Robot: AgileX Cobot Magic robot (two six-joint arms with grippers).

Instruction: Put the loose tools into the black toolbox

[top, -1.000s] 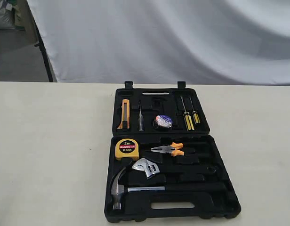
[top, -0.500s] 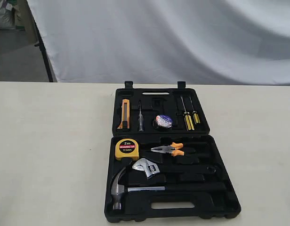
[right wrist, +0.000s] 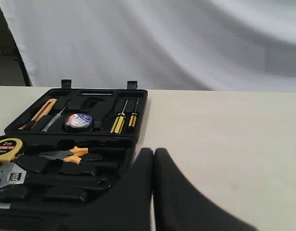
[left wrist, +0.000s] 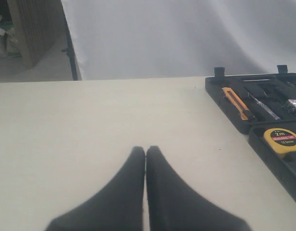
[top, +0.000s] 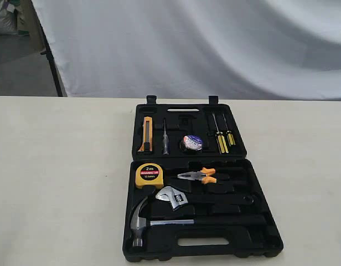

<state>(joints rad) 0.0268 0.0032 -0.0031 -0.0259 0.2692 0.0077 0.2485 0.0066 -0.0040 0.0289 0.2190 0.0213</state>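
Left gripper and right gripper are closed and empty. Hammer and wrench lie in the black toolbox's near half, tape roll in the far half — the hammer, rigid and head-heavy, is likely best gripped near its head

**What you can't make out in and around the toolbox**

Near the toolbox's front left corner you get the steel ends of the hammer and the wrench, but their black handles melt into the black plastic. The tape roll in the rear half has a label too small to read. Both wrist views crop the toolbox, and the left gripper and right gripper are blurred and cut off by the picture's edge.
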